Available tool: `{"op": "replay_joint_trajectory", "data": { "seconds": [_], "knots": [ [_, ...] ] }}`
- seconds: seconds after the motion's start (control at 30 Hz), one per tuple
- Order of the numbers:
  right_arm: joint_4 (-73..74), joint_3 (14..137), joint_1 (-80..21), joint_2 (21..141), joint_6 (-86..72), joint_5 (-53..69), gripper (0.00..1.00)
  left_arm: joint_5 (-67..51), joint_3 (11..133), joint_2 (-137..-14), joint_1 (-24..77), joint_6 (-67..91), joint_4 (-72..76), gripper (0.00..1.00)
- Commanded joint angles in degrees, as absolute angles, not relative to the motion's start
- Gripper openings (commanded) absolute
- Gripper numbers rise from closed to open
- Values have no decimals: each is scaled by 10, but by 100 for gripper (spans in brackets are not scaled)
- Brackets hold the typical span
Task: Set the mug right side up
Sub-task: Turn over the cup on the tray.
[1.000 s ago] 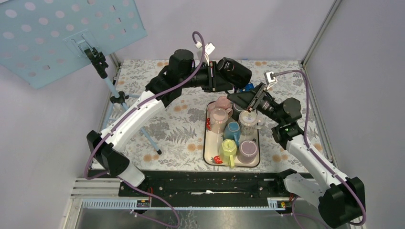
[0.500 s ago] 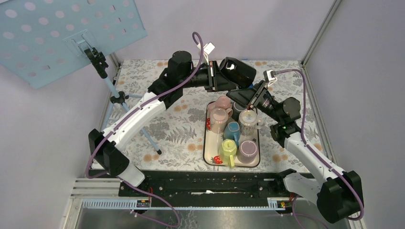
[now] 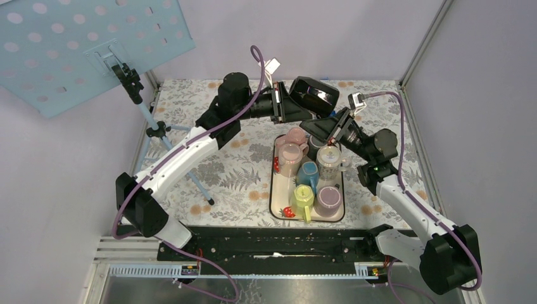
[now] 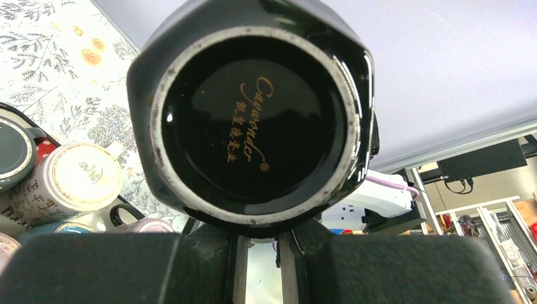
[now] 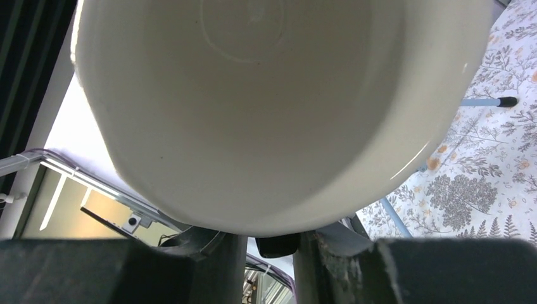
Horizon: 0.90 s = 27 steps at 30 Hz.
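A black mug point(image 3: 315, 94) with a white inside hangs on its side above the far end of the tray. Its base point(image 4: 253, 114) faces the left wrist camera. My left gripper point(image 3: 292, 105) is shut on it from the left, fingers point(image 4: 209, 253) pinched close under the base. From the right, my right gripper point(image 3: 320, 123) meets the mug's mouth. The white interior point(image 5: 266, 95) fills the right wrist view, and that gripper point(image 5: 271, 248) stands narrowed around a dark piece just under the rim.
The tray point(image 3: 273, 190) under the mug holds several mugs, among them pink point(image 3: 290, 158), blue point(image 3: 308, 172), yellow point(image 3: 303, 197) and lilac point(image 3: 328, 200). A blue perforated board point(image 3: 82, 44) on a stand point(image 3: 152, 130) is at the far left. Walls enclose the floral table point(image 3: 209, 171).
My right gripper's jaws have closed in from wide open at the mug's mouth. The left arm has shifted the mug slightly right and up.
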<state>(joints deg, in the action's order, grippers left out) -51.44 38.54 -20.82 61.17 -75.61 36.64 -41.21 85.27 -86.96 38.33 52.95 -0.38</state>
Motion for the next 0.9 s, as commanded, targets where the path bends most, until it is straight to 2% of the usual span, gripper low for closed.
{"op": "replay_joint_trajectory", "data": {
  "seconds": [0.0, 0.13, 0.27, 0.43, 0.53, 0.67, 0.77, 0.87],
  "knots": [
    [-517, 403, -206, 598, -727, 351, 31, -434, 847, -835, 385, 530, 73, 0],
    [-473, 414, -207, 588, -699, 347, 21, -433, 833, -829, 386, 524, 72, 0],
    [-420, 429, -207, 583, -664, 341, 0, -431, 822, -826, 385, 523, 77, 0],
    [-388, 434, -207, 578, -638, 337, 0, -426, 809, -821, 384, 523, 89, 1],
    [-368, 441, -207, 573, -621, 336, 0, -424, 799, -821, 380, 533, 108, 9],
    [-350, 448, -207, 566, -602, 335, 0, -424, 784, -822, 378, 554, 147, 36],
    [-340, 453, -207, 564, -594, 336, 0, -422, 776, -825, 378, 569, 175, 49],
    [-332, 454, -206, 561, -587, 336, 0, -421, 768, -828, 378, 577, 193, 53]
  ]
}}
